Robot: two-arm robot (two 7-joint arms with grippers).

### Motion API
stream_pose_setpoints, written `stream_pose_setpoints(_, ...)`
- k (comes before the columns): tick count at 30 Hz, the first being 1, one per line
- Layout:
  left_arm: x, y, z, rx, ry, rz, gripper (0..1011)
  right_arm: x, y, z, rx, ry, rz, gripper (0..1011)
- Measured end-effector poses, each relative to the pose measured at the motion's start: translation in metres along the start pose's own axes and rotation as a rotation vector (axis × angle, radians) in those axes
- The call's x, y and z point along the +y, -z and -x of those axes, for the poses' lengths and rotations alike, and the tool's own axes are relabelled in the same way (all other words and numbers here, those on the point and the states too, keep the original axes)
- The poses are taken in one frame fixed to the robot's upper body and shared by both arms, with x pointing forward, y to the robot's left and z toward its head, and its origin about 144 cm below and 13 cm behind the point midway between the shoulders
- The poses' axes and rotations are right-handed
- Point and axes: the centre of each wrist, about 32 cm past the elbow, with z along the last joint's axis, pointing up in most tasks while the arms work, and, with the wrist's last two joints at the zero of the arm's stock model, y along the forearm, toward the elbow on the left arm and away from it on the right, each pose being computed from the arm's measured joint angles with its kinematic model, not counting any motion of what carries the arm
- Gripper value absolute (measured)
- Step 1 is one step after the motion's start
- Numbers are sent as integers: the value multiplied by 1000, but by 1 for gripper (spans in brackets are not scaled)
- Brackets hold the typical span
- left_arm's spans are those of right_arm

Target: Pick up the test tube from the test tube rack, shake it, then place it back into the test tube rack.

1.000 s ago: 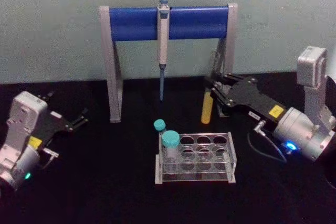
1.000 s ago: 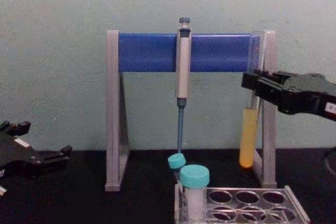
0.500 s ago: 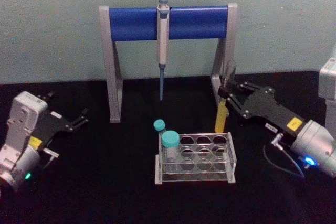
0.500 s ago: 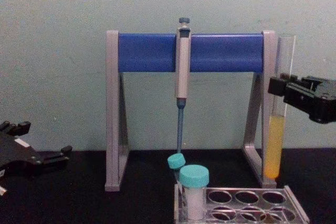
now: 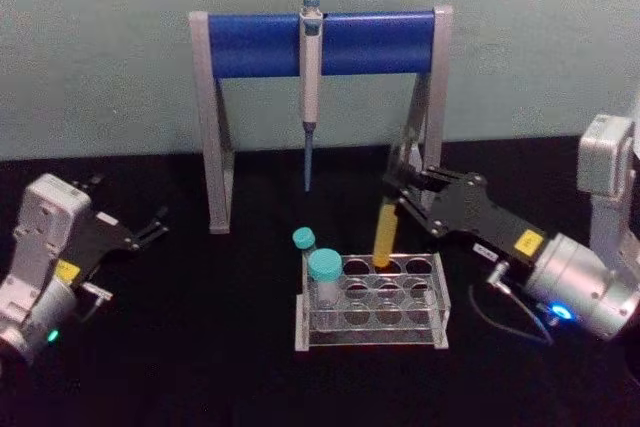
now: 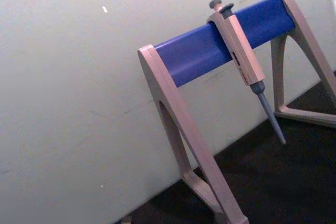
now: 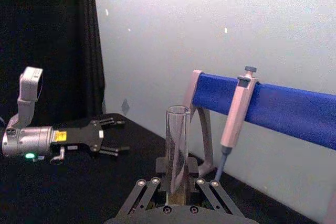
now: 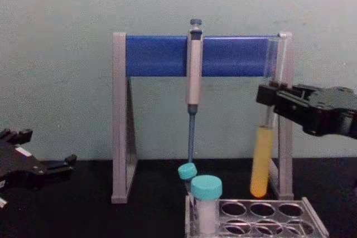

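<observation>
test tube: held near its upper part in the fingers of the right gripper, slightly tilted; its round bottom hangs just above the back row of the test tube rack, seemingly over the middle hole.
right fingers: closed narrowly on the glass from both sides, as seen in the right wrist view.
left gripper: parked low on the desk at the left, fingers spread, nothing held.
handling: the tube is judged light, stiff, smooth and breakable; a firm but gentle squeeze is called for, since bare glass may slip.
contents: yellow-orange liquid in the lower part, mouth uncapped, so spilling is risked if the tube is tipped far.
where to hold: the clear upper length above the liquid is judged best, leaving the bottom free for the hole.
nearby: two teal-capped vials stand at the rack's left end, apart from the tube.
behind: the pipette stand with a hanging pipette; its right leg is close behind the tube and could be struck.
</observation>
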Motion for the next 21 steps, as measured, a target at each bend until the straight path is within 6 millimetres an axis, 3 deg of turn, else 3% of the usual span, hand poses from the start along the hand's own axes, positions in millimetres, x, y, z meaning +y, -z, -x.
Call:
stream_pose_setpoints(11, 0, 0, 0, 0, 0, 0, 1010, 25, 4, -14, 0, 12, -17, 221)
stream_pose_setpoints(21, 0, 0, 0, 0, 0, 0, 1009, 31, 3, -21, -16, 73, -14, 221)
